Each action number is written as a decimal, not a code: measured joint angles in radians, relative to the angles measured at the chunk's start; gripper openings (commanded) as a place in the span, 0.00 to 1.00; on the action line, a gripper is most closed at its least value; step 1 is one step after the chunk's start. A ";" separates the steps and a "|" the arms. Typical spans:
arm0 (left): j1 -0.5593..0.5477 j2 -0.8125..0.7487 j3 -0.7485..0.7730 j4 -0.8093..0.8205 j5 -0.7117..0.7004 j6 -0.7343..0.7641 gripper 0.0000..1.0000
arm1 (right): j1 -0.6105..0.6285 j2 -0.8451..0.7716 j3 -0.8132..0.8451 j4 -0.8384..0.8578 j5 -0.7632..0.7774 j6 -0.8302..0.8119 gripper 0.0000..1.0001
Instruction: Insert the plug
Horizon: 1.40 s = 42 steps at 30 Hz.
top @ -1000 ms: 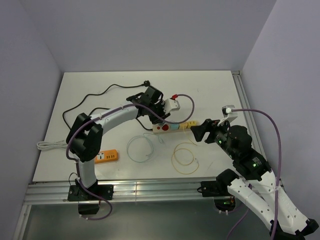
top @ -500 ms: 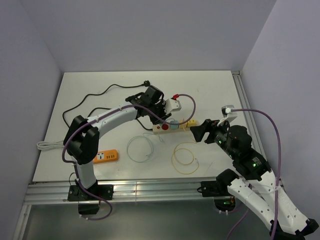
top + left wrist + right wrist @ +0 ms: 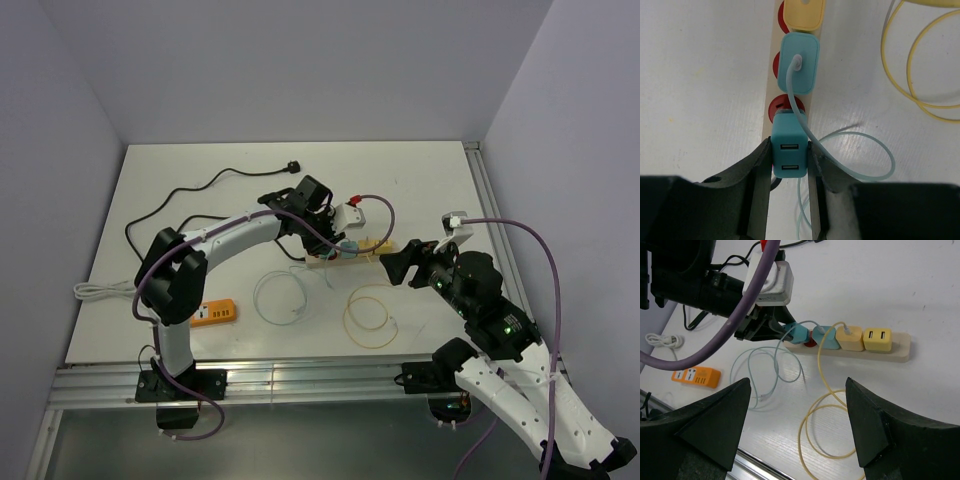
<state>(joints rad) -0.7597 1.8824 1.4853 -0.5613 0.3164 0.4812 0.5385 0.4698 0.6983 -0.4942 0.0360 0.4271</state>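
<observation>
Surface: a white table [image 3: 420, 170] is enclosed by plain lilac walls, with the arm bases at its near edge.
Right gripper: the right gripper [image 3: 796, 410] is held with its jaws spread wide and nothing between them, above the table just near of the strip's right end.
Near clutter: a yellow cable [image 3: 368, 315] and a pale teal cable [image 3: 280, 297] are coiled near of the strip; an orange adapter [image 3: 214, 314] is seen at near left, with a white cable bundle [image 3: 95, 291] beyond it.
Power strip: a beige power strip [image 3: 895, 352] is laid left to right at mid-table, with two yellow chargers [image 3: 850, 337] and one teal charger [image 3: 798, 62] seated in it.
Plug: the teal plug [image 3: 789, 160] is held over a red socket [image 3: 782, 106] at the strip's left end, tilted; its prongs are hidden, so it cannot be told whether they have entered.
Left gripper: the left gripper [image 3: 790, 150] is clamped on the plug, one finger on each flat side.
Handling: the plug is judged light, rigid and smooth-sided, so slipping under a push is possible; the light strip may slide or tip unless steadied.
Hold: the two flat side faces are best taken, low on the body, with the USB face left clear.
Far side: a black cord [image 3: 190, 195] is trailed across the far left of the table.
</observation>
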 measured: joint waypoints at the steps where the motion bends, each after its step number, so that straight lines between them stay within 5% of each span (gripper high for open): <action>1: 0.000 0.005 0.000 0.002 0.001 0.000 0.00 | 0.000 0.000 0.000 0.000 0.000 0.000 0.83; 42: 0.007 0.047 0.038 -0.014 0.040 0.069 0.00 | 0.000 0.001 -0.018 0.008 -0.003 0.002 0.84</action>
<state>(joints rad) -0.7528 1.9289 1.5230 -0.5755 0.3561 0.5499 0.5385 0.4709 0.6800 -0.4862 0.0330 0.4294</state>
